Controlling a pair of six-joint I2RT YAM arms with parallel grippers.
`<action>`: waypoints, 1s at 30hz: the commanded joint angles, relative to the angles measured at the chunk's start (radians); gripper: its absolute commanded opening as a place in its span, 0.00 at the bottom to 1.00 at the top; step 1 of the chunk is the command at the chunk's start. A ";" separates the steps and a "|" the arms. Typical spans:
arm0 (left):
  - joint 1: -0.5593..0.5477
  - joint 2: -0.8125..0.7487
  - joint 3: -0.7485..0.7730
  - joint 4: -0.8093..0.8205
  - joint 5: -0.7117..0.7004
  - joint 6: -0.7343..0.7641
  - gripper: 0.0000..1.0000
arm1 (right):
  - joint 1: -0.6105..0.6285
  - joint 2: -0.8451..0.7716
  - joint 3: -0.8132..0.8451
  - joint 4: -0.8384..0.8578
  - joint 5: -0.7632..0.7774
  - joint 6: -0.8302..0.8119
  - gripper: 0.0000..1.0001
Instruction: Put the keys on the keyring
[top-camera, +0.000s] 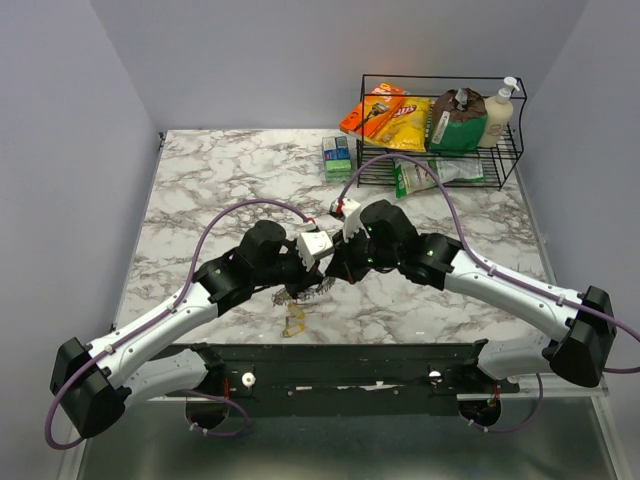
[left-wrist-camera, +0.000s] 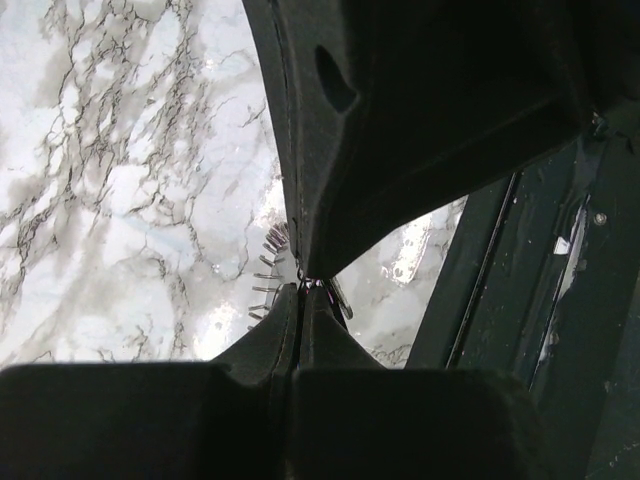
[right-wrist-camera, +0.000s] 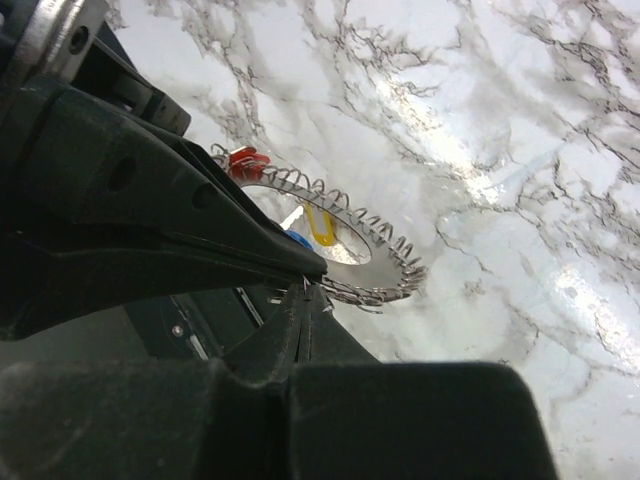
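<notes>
The keyring (right-wrist-camera: 372, 262) hangs above the marble table (top-camera: 200, 200), small silver wire coils around it like a wreath, with a red head (right-wrist-camera: 245, 162) and a blue head (right-wrist-camera: 297, 240) among them. My left gripper (left-wrist-camera: 300, 285) and right gripper (right-wrist-camera: 308, 290) meet tip to tip at the ring's edge. Each is shut on the thin wire. From above, the ring (top-camera: 305, 290) dangles just under the two grippers. A yellow-headed key (top-camera: 293, 320) lies on the table below it and shows through the ring as a yellow head (right-wrist-camera: 320, 225).
A black wire rack (top-camera: 440, 165) at the back right holds snack bags and a pump bottle (top-camera: 500, 112). Small boxes (top-camera: 337, 157) and a green packet (top-camera: 415, 178) lie beside it. A black rail (top-camera: 340, 365) runs along the near edge.
</notes>
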 joint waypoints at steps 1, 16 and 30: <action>-0.005 -0.015 0.037 0.040 0.003 -0.007 0.00 | 0.004 -0.014 0.008 -0.044 0.082 0.007 0.00; -0.005 -0.027 0.032 0.051 -0.013 -0.018 0.00 | 0.002 -0.040 -0.042 -0.044 0.106 0.033 0.00; -0.005 -0.055 0.018 0.087 -0.026 -0.044 0.00 | 0.004 -0.045 -0.083 -0.024 0.106 0.064 0.01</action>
